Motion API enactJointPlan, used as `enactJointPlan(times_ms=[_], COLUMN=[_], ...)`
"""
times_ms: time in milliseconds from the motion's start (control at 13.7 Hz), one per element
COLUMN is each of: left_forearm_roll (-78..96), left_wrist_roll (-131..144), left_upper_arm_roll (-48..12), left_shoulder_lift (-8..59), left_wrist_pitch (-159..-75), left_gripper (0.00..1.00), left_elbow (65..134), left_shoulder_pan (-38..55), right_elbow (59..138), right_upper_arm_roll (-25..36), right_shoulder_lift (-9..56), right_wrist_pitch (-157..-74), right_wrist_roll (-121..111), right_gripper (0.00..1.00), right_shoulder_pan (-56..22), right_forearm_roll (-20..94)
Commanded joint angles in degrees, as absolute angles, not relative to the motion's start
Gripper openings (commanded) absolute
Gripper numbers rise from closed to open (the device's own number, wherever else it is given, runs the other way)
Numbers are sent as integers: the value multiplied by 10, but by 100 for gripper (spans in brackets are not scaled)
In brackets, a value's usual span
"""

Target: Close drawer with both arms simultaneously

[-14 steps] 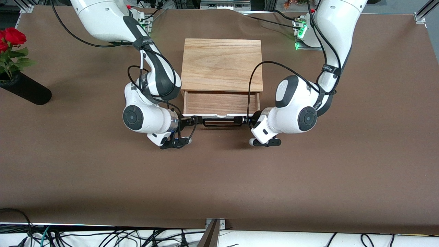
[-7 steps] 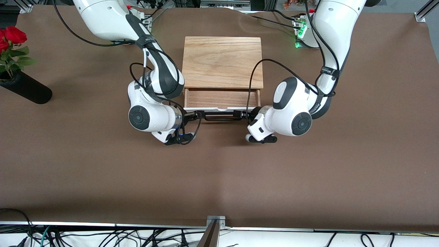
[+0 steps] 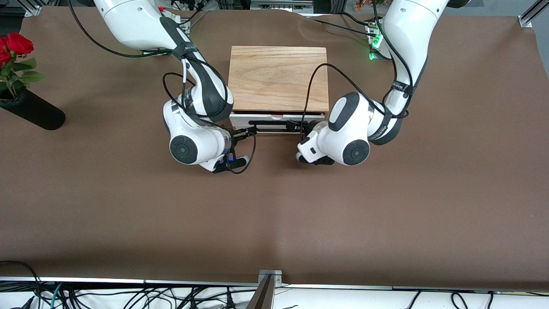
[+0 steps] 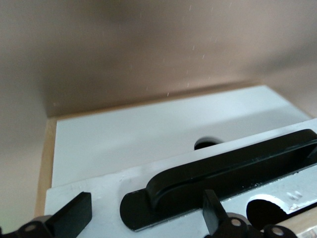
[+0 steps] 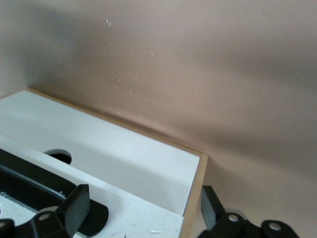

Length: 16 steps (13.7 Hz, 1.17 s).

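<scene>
The drawer sits almost fully pushed in under the light oak-topped box; only its white front panel and black bar handle show, with a sliver of reddish wood at the finger notch. My left gripper is open at the handle's end toward the left arm, its fingers straddling the handle's foot against the white front. My right gripper is open at the handle's other end, its fingers straddling the front panel's corner; the handle shows beside it.
A black vase with red roses lies at the right arm's end of the table. Black cables loop from both wrists beside the box. The brown table stretches bare nearer the front camera.
Both grippers moved toward the box together, pushing the drawer front in. The reddish-brown inside that showed before is now hidden under the box top.
</scene>
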<state>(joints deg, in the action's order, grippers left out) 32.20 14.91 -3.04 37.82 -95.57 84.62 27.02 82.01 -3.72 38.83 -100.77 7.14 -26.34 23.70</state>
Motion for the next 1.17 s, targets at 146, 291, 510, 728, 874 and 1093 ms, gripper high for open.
enactJointPlan(times_ms=[146,291,510,728,874,1093], left_forearm_roll=[328,329,328,300,223,96], left_wrist_roll=[155,156,155,153,147,148], left_upper_arm_roll=[-31,-31,-27,-5,17,21], left_shoulder_lift=[366,365,359,333,294,251], left_wrist_pitch=[-932,-930,-923,-924,-924,-923], left_gripper=[100,100,100,100,100,100], left_elbow=[883,880,847,824,821,798], left_shoulder_pan=[288,283,251,237,236,234], right_elbow=[815,815,815,809,786,758], right_upper_arm_roll=[-39,-39,-39,-36,-32,-26], right_shoulder_lift=[396,396,396,396,396,395], right_wrist_pitch=[-942,-917,-903,-912,-937,-978], right_wrist_roll=[71,72,71,70,70,68], right_gripper=[100,100,100,100,100,100], right_shoulder_pan=[-263,-266,-267,-260,-244,-218], right_forearm_roll=[245,245,245,243,240,226])
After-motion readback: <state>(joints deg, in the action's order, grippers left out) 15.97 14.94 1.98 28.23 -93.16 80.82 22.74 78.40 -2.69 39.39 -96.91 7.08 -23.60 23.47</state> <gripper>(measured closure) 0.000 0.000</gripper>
